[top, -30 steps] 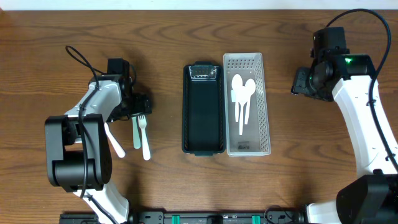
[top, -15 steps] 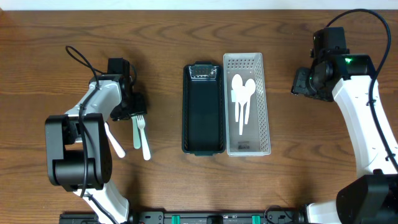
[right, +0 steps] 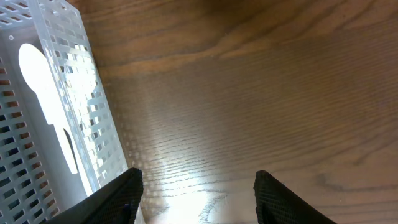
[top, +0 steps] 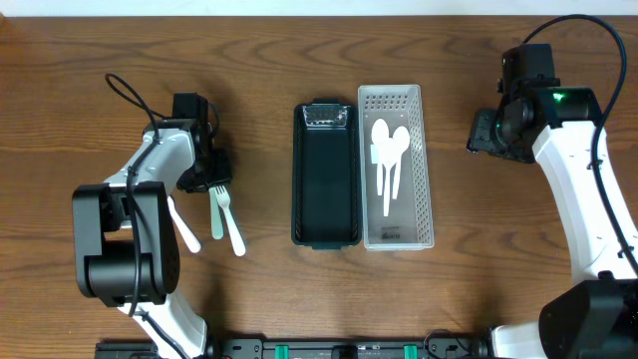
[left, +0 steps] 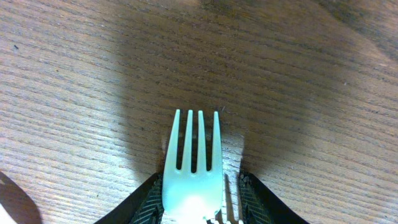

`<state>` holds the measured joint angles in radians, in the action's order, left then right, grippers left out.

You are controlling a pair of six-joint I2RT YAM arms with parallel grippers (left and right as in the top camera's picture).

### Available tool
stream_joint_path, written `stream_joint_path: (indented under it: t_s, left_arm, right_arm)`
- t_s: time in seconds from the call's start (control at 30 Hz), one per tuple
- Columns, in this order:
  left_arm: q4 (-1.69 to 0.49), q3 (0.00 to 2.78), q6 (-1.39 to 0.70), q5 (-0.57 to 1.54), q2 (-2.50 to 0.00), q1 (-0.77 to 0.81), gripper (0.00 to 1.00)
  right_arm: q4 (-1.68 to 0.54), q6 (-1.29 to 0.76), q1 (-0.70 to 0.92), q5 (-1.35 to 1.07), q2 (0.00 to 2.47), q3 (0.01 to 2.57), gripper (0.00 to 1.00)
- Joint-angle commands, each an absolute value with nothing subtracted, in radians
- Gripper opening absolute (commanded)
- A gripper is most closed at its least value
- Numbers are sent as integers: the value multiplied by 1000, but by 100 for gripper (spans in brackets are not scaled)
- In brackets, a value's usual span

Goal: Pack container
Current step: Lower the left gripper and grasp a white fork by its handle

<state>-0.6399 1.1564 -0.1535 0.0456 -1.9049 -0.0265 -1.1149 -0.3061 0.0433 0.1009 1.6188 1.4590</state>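
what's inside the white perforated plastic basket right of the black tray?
White plastic spoons, bowls toward the far end, overlapping on the floor of the white perforated plastic basket. The exact count is unclear, and anything beneath the overlap is hidden.

Lit evenly from above in the overhead view, sharp edge to edge, with short soft shadows. Darkens in the left wrist view to a broad shadow on the table (left: 74, 74) about the fork (left: 191, 168), washed out and soft at its near end. Glares pale on the wood beside the white basket (right: 99, 130) in the right wrist view; blurs toward the bottom edge.
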Motion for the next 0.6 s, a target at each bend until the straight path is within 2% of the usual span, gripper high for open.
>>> stream_joint_path:
  t_s: [0.0, 0.3, 0.37, 0.4, 0.57]
  left_arm:
    - [-649, 1156, -149, 15, -1940, -34, 40]
    - [-622, 1156, -148, 15, -1940, -35, 41]
    - [-620, 1156, -148, 15, -1940, -35, 31]
    - [-622, 1156, -148, 15, -1940, -34, 29]
    - [-624, 1156, -148, 15, -1940, -34, 29]
  right_arm:
    - [-1118, -309, 39, 97, 1623, 1454, 61]
    - [-1118, -309, 39, 97, 1623, 1454, 61]
    - [-1118, -309, 39, 97, 1623, 1454, 61]
    - [-1118, -309, 39, 97, 1623, 1454, 61]
    - [-1118, -309, 39, 97, 1623, 1454, 61]
